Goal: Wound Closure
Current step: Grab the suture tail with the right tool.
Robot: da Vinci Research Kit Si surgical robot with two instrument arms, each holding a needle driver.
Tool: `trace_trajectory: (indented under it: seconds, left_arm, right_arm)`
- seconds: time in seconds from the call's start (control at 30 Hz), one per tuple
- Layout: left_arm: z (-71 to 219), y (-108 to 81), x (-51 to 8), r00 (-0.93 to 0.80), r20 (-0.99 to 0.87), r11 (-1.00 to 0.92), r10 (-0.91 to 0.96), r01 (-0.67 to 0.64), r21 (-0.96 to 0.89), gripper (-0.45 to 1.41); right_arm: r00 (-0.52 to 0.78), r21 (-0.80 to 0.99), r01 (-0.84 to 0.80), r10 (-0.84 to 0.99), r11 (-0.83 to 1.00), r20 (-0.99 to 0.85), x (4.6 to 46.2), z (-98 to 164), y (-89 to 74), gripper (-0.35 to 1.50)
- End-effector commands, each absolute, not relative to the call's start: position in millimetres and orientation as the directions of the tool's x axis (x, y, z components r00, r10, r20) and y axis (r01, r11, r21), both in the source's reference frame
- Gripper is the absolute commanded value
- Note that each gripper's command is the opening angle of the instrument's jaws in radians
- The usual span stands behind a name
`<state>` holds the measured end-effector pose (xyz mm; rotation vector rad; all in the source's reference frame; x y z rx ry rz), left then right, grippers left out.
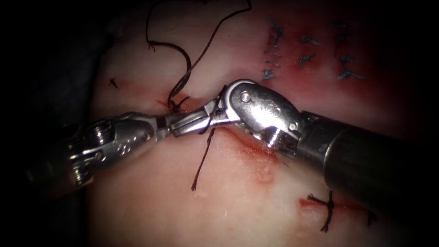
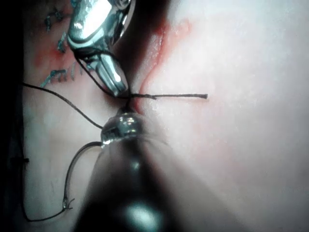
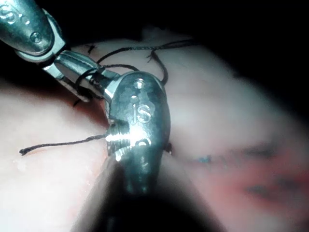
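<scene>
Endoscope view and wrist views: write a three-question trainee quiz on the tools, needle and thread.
1. True or false: the right tool holds the needle.
2. The thread loops around: A the right tool near its tip; B the needle; C nothing.
3. Where does the left tool meet the right tool, tip to tip?
Key: 1 false, the needle lies on the tissue, in neither tool; 2 A; 3 over the cut.

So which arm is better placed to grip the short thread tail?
Probably right: the right tool touches the short thread tail at its root, with thread looped round it. The left tool stops just short. What either holds is unclear. The needle lies free on the tissue.
</scene>
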<state>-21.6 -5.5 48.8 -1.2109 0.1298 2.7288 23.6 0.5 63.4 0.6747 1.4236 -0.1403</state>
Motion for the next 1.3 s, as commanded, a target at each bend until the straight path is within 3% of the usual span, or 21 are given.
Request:
trace_trajectory:
  seconds: [0.03,0.43,0.57,0.63,0.8,0.93,1.17,1.3]
  left_arm:
    - [49.3,-4.8,-22.1,-0.663,-0.742,-0.987,0.1,-0.161,0.011,-0.35]
    - [49.7,-4.4,-22.1,-0.656,-0.749,-0.99,0.091,-0.141,0.003,-0.35]
    - [49.8,-4.5,-22.3,-0.656,-0.749,-0.99,0.09,-0.139,0.003,-0.35]
    - [49.8,-4.6,-22.3,-0.656,-0.749,-0.991,0.089,-0.136,0.002,-0.35]
    - [49.7,-4.7,-22.1,-0.654,-0.751,-0.991,0.092,-0.137,-0.002,-0.35]
    - [49.8,-4.7,-22.0,-0.651,-0.752,-0.99,0.103,-0.144,-0.011,-0.35]
    - [50.1,-5.2,-21.9,-0.65,-0.752,-0.989,0.107,-0.149,-0.013,-0.35]
    - [50.1,-5.3,-21.6,-0.648,-0.753,-0.988,0.116,-0.153,-0.02,-0.35]
  right_arm:
    - [0.211,0.321,0.532,0.245,0.783,-0.946,24.5,63.7,0.2,-0.35]
    - [0.334,0.265,0.708,0.02,0.655,-0.942,26.1,63.6,-3.2,-0.33]
    - [0.39,0.249,0.739,-0.097,0.626,-0.916,26.9,63.6,-4.2,-0.06]
    - [0.437,0.244,0.769,-0.207,0.591,-0.875,27.6,63.9,-4.9,0.27]
    - [0.519,0.268,0.794,-0.379,0.546,-0.766,28.3,64.7,-5.6,0.51]
    - [0.532,0.268,0.793,-0.408,0.547,-0.742,28.3,64.6,-5.6,0.62]
    - [0.54,0.288,0.812,-0.465,0.508,-0.702,28.0,64.6,-5.7,0.59]
    - [0.545,0.294,0.815,-0.49,0.499,-0.68,27.7,64.8,-5.6,0.46]
